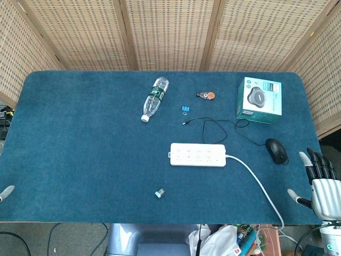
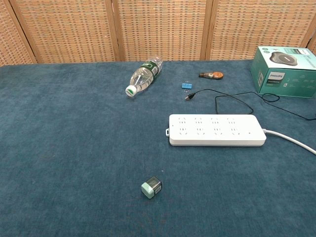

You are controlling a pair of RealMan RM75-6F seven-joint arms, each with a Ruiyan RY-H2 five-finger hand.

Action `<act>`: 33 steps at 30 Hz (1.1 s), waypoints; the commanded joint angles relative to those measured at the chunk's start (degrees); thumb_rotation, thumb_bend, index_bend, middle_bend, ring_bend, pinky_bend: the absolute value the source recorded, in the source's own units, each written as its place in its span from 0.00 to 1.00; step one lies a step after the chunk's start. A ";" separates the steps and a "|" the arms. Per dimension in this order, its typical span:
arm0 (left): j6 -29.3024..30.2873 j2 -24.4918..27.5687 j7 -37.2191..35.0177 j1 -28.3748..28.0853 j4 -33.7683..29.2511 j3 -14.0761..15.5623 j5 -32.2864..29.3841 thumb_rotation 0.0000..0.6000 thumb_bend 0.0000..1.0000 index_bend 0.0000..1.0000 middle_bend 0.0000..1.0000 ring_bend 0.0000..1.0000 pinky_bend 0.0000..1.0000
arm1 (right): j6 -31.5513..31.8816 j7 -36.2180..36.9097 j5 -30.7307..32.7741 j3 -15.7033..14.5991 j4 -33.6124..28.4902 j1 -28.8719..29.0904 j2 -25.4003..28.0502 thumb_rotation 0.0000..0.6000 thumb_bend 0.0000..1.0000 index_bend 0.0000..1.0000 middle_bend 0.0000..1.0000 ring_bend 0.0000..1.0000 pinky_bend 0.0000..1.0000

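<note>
We start at the black mouse (image 1: 276, 150), lying on the right part of the table (image 1: 80, 133), because our right hand (image 1: 319, 184) hangs nearest to it, just off the table's near right corner. That hand holds nothing: fingers straight and spread, thumb out to the side, touching no object. Of our left hand (image 1: 6, 192) we see only a fingertip at the near left edge, so we cannot tell how it is set.

Out from the mouse, its thin black cable (image 1: 224, 124) loops left toward the teal box (image 1: 259, 100) and ends loose above the white power strip (image 1: 197, 154). The strip's white cord (image 1: 258, 184) runs right and near, off the table edge close to our right hand.

Here is the worry, as we judge it: a reach toward the mouse starts close to that white cord, and fingers this spread could hook it and drag the strip. The black cable could likewise snag and tug the mouse.

Farther off lie a water bottle (image 1: 154, 98) on its side, a blue clip (image 1: 185, 109), a correction-tape roller (image 1: 205, 96), and a small green sharpener (image 1: 159, 193).
</note>
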 commanded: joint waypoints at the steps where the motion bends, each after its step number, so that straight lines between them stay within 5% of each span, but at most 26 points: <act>1: -0.15 -0.05 0.03 -0.01 0.12 0.07 0.04 1.00 0.00 0.00 0.00 0.00 0.00 | -0.06 0.09 -0.13 0.38 -0.15 -0.29 0.13 1.00 0.00 0.00 0.00 0.00 0.00; 5: -0.19 -0.21 0.17 0.09 0.26 0.17 0.14 1.00 0.00 0.00 0.00 0.00 0.00 | 0.80 1.11 -2.23 0.95 0.35 -0.52 -0.08 1.00 0.00 0.00 0.03 0.01 0.04; 7: -0.17 -0.28 0.59 0.01 -0.07 0.06 0.22 1.00 0.00 0.00 0.00 0.00 0.00 | 0.52 4.67 -5.22 1.07 1.03 0.56 -0.22 1.00 0.02 0.00 0.19 0.16 0.25; 8: -0.30 -0.37 1.08 -0.09 -0.27 -0.01 0.16 1.00 0.00 0.00 0.00 0.00 0.00 | -0.27 7.82 -6.99 1.29 1.49 1.77 -0.33 1.00 0.10 0.00 0.36 0.33 0.47; 9: -0.43 -0.42 1.37 -0.17 -0.36 -0.03 0.15 1.00 0.00 0.00 0.00 0.00 0.00 | -1.12 9.37 -7.68 1.34 1.65 2.54 -0.26 1.00 0.23 0.00 0.51 0.51 0.70; 12: -2.01 -0.68 2.69 -0.81 -0.52 0.11 -0.16 1.00 0.00 0.00 0.00 0.00 0.00 | -12.02 12.10 -7.46 1.49 -1.10 8.35 2.36 1.00 0.61 0.00 0.79 0.82 1.00; 14: -2.53 -0.84 3.11 -1.03 -0.56 0.12 -0.34 1.00 0.00 0.00 0.00 0.00 0.00 | -17.79 10.93 -6.16 1.86 -3.17 11.14 3.65 1.00 0.75 0.03 0.85 0.89 1.00; 17: -3.18 -1.08 3.82 -1.33 -0.72 0.10 -0.64 1.00 0.00 0.00 0.00 0.00 0.00 | -25.73 9.44 -4.38 2.41 -5.38 15.21 4.19 1.00 0.81 0.10 0.86 0.91 1.00; 27: -3.85 -1.27 3.77 -1.55 -0.46 -0.40 -2.30 1.00 0.00 0.00 0.00 0.00 0.00 | -44.13 -5.34 10.14 5.14 -4.58 24.53 -2.26 1.00 0.82 0.18 0.86 0.91 1.00; 33: -4.02 -0.99 3.28 -1.60 -0.61 -0.50 -2.59 1.00 0.00 0.00 0.00 0.00 0.00 | -45.43 -11.46 16.82 6.07 -3.64 26.30 -5.32 1.00 0.82 0.22 0.86 0.91 1.00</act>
